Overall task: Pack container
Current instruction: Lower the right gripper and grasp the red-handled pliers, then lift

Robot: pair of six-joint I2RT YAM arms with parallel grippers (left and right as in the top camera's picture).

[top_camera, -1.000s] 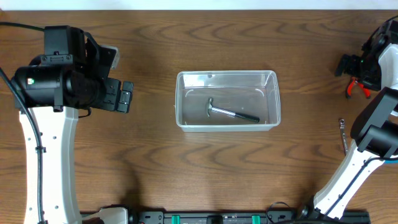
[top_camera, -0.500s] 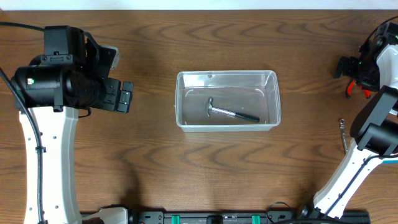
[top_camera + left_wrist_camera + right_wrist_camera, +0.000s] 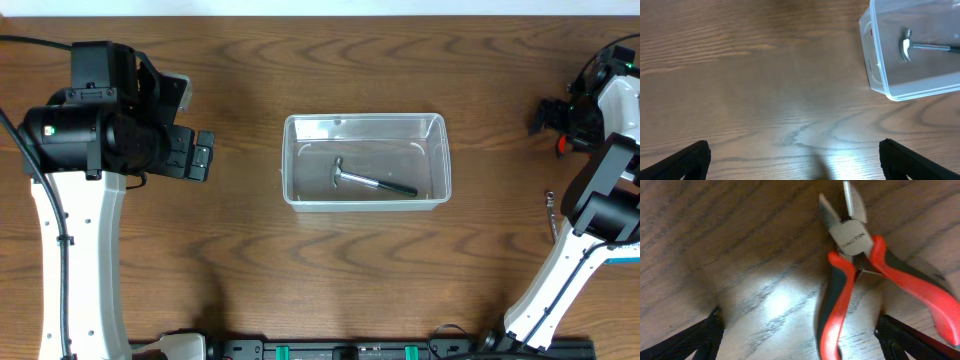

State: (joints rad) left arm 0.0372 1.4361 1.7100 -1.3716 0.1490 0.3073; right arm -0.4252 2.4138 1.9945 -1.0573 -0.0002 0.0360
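Container [image 3: 365, 160]: a clear box in the middle of the table [image 3: 300, 290], open side up, well apart from both arms.
Inside it: a hammer [image 3: 372, 182] lies flat on the bottom, with its head toward the left wall.
Right pincer [image 3: 800, 335]: its two fingers stand wide apart and squeeze nothing.
Between its fingers: red pliers [image 3: 860, 280] lie on the wood, nose pointing away (the nose is a little open). I cannot tell if a finger touches a handle.
Left pincer [image 3: 795, 160]: wide open too, with brown wood between the fingers.
Edges: the right pincer is near the right edge of the table. A thin metal tool [image 3: 550, 215] lies by that edge too.
Room: wood shows on all four sides of the container.
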